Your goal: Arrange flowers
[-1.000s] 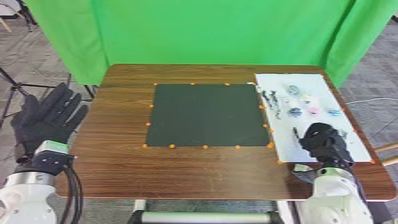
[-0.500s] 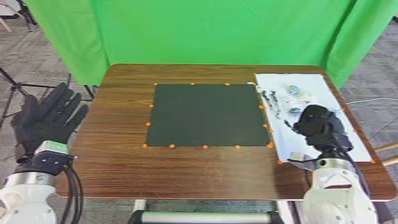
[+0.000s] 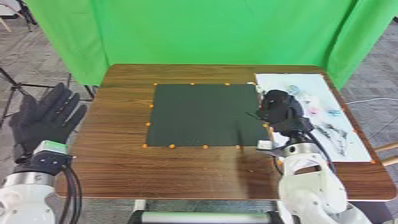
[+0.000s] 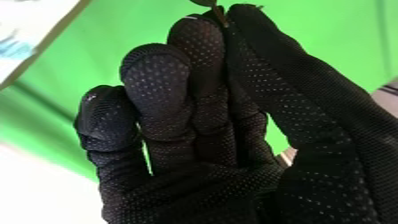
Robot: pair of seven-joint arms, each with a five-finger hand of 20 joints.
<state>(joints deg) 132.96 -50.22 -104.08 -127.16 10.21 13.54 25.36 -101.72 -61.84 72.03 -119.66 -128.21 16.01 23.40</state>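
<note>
- Between the right hand's [image 3: 282, 109] thumb and fingertips, pinched: a thin stem [image 4: 221, 16].
- Beneath that hand, dark mat [image 3: 204, 115] beside white board [image 3: 351, 150].
- Farther right, pink flower [image 3: 313, 108], blue flower [image 3: 334, 113].
- Beside the table [image 3: 111, 165], left hand [image 3: 43, 120], fingers straight.

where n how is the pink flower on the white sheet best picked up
Best guess: straight down from above, pinching the pink flower lightly at its sides. It's a small, compact bloom lying on the flat white sheet; I can't make out its stem.
</note>
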